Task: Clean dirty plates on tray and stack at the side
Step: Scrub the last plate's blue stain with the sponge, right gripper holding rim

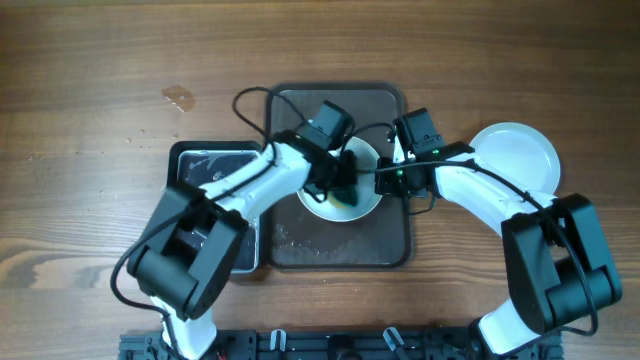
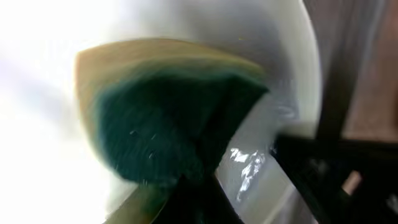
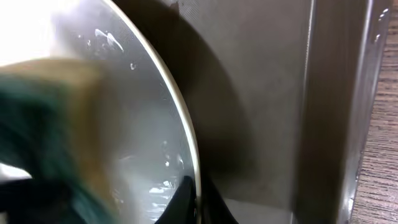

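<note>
One plate [image 1: 325, 207] lies on the tray [image 1: 385, 240], tilted up off the floor of it and wet, with no blue smear that I can make out. It looks to be mid-wipe. No other plate shows on the tray. A clean plate [image 1: 515, 160] sits on the surface [image 1: 100, 150] to the right of the tray; whether it is one plate or a stack I cannot tell. So I judge the task well along, with this plate left to finish and set aside.

The left hand [image 1: 342, 185] is closed tight on a green-and-yellow sponge [image 2: 161, 118], pressed to the plate's face. The right hand [image 1: 388, 180] is narrow, its fingers [image 3: 180, 202] pinching the plate's rim. A black tray [image 1: 200, 160] lies under the left arm.
</note>
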Robot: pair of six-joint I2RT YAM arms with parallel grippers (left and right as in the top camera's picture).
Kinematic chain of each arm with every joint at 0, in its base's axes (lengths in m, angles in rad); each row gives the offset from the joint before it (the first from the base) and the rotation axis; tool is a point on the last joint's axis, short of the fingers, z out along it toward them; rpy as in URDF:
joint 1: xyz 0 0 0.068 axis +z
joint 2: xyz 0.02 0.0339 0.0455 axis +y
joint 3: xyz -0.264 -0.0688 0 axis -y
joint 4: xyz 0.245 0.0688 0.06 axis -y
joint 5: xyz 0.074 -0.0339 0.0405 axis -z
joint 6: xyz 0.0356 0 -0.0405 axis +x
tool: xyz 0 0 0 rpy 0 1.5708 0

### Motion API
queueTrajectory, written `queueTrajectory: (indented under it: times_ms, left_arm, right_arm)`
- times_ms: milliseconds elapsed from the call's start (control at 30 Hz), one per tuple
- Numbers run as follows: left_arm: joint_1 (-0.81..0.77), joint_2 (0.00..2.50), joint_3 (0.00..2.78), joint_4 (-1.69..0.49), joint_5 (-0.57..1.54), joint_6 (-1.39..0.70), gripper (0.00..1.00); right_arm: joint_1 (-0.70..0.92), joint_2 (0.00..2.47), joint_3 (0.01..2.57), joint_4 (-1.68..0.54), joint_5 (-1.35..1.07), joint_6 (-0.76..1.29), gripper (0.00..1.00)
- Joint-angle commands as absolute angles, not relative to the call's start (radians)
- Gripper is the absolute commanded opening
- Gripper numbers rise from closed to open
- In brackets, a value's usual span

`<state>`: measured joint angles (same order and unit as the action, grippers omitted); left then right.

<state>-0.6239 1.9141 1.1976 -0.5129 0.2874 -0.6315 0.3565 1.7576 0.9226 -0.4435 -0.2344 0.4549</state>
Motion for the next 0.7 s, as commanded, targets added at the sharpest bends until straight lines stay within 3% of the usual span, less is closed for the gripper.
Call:
queueTrajectory:
  times_ms: [0, 67, 200, 433, 567, 667]
  left_arm:
    - [-0.654, 1.936, 1.178, -0.516, 0.400, -0.633, 0.11]
    - [-0.636, 1.918, 1.183, -0.528, 0.400, -0.633, 0.24]
    - [-0.605, 1.875, 1.196, -0.538, 0.390, -0.595, 0.40]
    - [-0.638, 1.895, 1.196, -0.533, 0.244, -0.583, 0.52]
    - [-0.687, 1.933, 1.196, -0.500, 0.109, -0.584, 0.47]
    - [-0.701, 1.946, 1.196, -0.500, 0.076, -0.584, 0.15]
  right_arm:
    - [0.369, 1.774, 0.906, -0.451, -0.210, 0.419, 0.04]
    - [0.369, 1.774, 0.906, -0.451, -0.210, 0.419, 0.04]
    - [0.369, 1.774, 0.906, -0.450, -0.210, 0.419, 0.04]
    - [0.369, 1.774, 0.906, -0.449, -0.210, 0.419, 0.04]
    - [0.369, 1.774, 0.906, -0.450, -0.210, 0.419, 0.04]
    - [0.369, 1.774, 0.906, -0.450, -0.210, 0.421, 0.04]
